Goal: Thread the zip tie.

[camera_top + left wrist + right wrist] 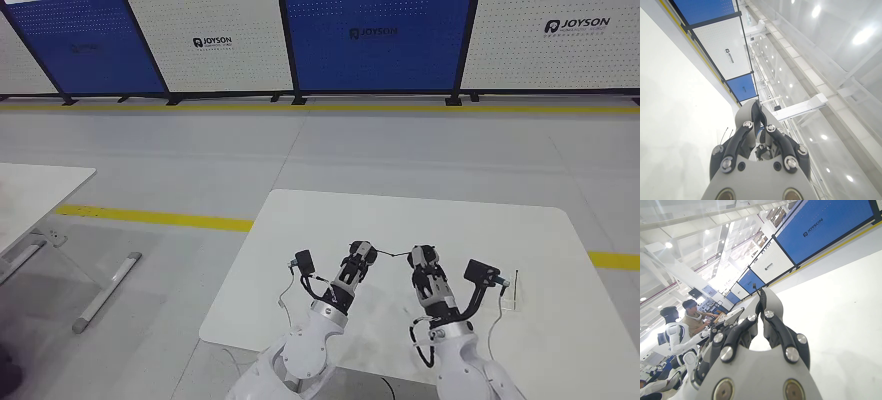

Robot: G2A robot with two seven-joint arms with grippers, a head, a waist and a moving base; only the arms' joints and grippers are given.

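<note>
A black zip tie (pixel 754 286) is clamped in the right gripper (pixel 761 295), head protruding, above the white table (pixel 480 225). Its strap is stretched across to the left gripper (pixel 757 103), whose fingers are pressed together.

a short logo wordmark stands on the white panels (pixel 212 42) and the blue panels (pixel 375 32) of the partition.
</note>
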